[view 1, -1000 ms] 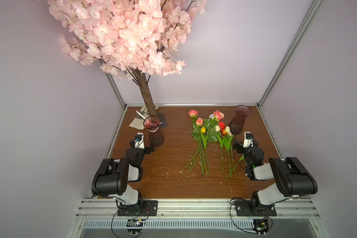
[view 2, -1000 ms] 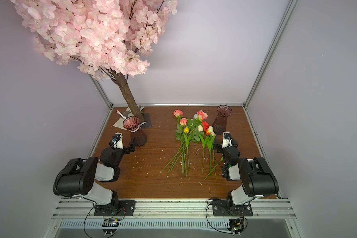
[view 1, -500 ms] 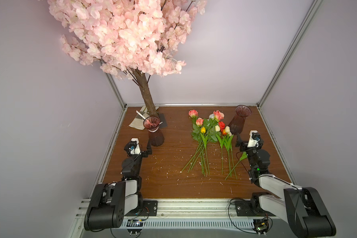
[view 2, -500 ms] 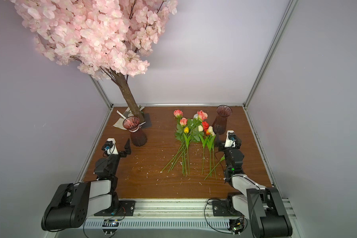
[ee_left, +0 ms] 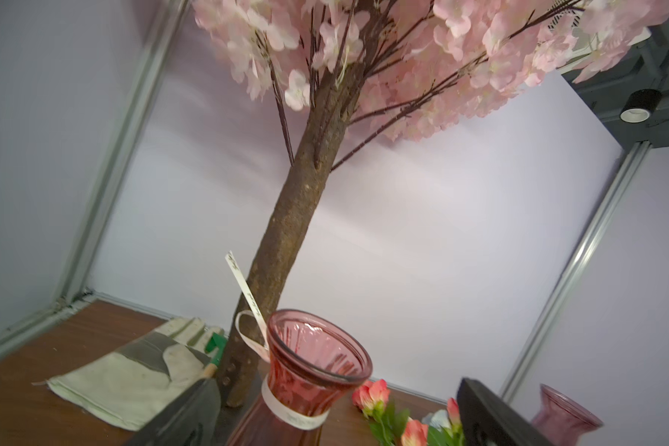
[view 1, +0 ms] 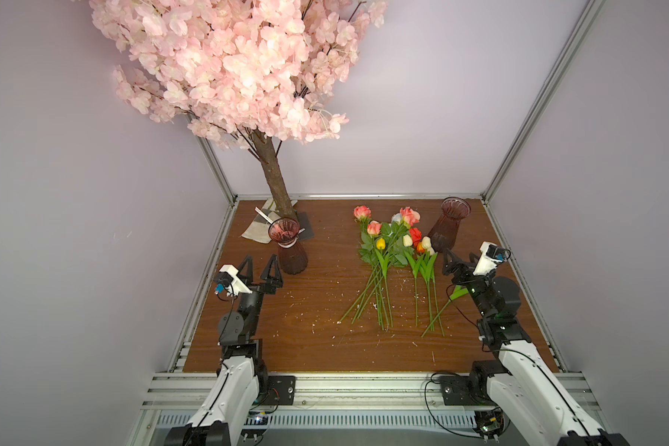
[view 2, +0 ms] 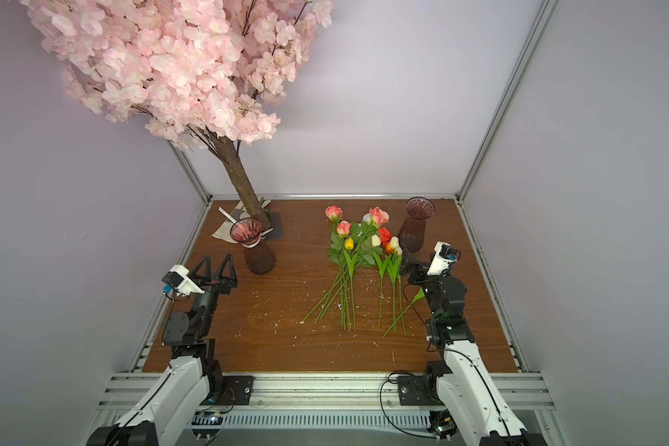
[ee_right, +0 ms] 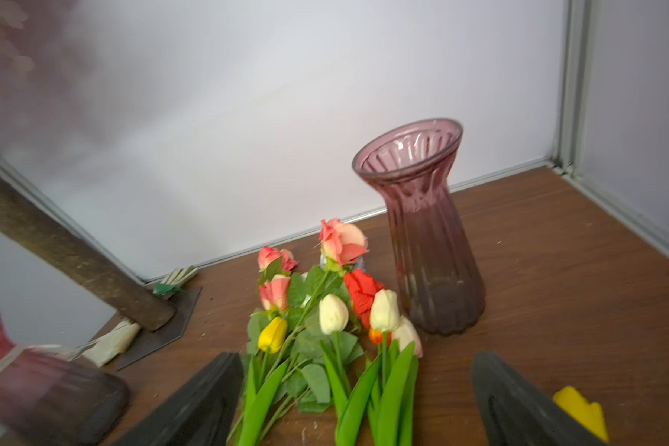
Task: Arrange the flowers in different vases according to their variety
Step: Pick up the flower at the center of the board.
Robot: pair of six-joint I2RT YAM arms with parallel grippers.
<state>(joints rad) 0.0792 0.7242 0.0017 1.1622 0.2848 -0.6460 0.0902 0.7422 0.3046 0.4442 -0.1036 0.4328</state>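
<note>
Left tool [view 1: 260, 266]: jaws wide, nothing between them, just near-left of the banded vase [view 1: 288, 253], not touching it. In the left wrist view that vase [ee_left: 309, 370] sits dead ahead between the fingers [ee_left: 495, 417], upright, with a pale band on its neck.

Right tool [view 1: 458, 264]: jaws wide too, holding nothing. It's just right of the tulips [view 1: 421, 251] and on the near side of the plain vase [view 1: 447, 228], apart from both. The plain vase is upright at far right.

Flat mid-right on the tabletop [view 1: 306, 328] in both top views: roses [view 1: 383, 231] and tulips, heads far, stem ends near. Roses are the left bunch, tulips the right bunch, with one yellow tulip [view 1: 380, 243] in among the roses. One tulip stem [view 1: 441, 312] slants toward the right arm [view 1: 491, 305].

Far left: blossom tree [view 1: 275, 181], directly behind the banded vase, with a work glove [view 1: 255, 231] at its foot.
</note>
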